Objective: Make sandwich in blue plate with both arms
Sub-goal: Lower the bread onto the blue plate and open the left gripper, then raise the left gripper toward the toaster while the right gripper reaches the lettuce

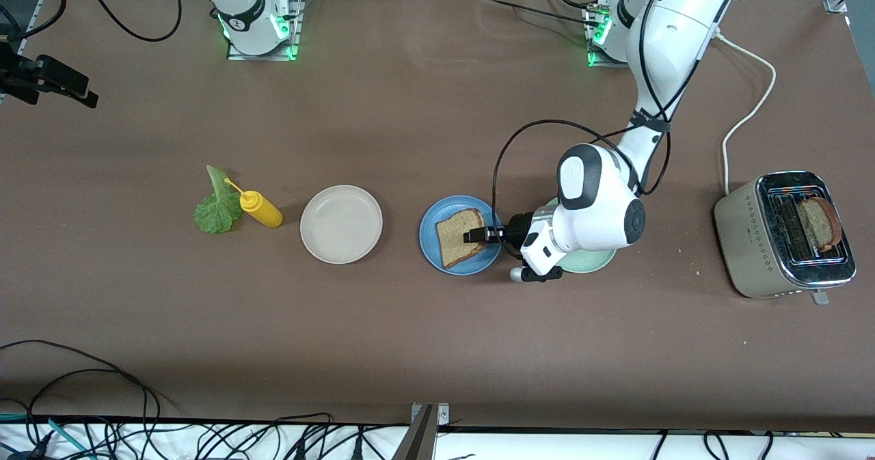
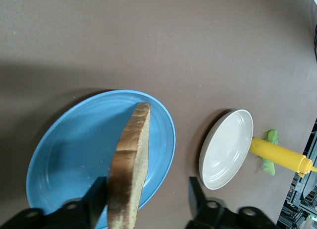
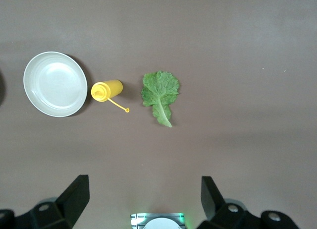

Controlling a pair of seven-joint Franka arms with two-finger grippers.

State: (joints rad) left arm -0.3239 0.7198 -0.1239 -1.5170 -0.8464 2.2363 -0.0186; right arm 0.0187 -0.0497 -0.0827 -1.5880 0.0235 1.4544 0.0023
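Your left claw [image 1: 476,235] sits low over the blue plate [image 1: 432,241], with a bread slice [image 1: 459,236] on the plate under it. In the left wrist view the slice [image 2: 130,167] stands between the fingers [image 2: 96,201], close against one and well clear of the other, so the jaws are apart; you cannot tell whether the near finger touches the crust. The lower edge of the slice is cut off by the frame there, and you cannot see how it meets the plate [image 2: 64,154].

The left arm's wrist covers most of a pale mint-green plate [image 1: 595,263]; only parts of its rim show.

Your right claw [image 3: 143,189] waits high over the table [image 1: 410,350], fingers spread wide and empty. It lies at the far left edge of the front view, where the arm's base also shows.

Toward the right arm's end lie a cream plate [image 1: 341,224], a yellow squeeze bottle [image 1: 260,208] on its side and a lettuce leaf [image 1: 217,204] just beside it.

At the left arm's end a toaster [image 1: 786,238] holds a second slice [image 1: 819,223], half sunk in its slot.
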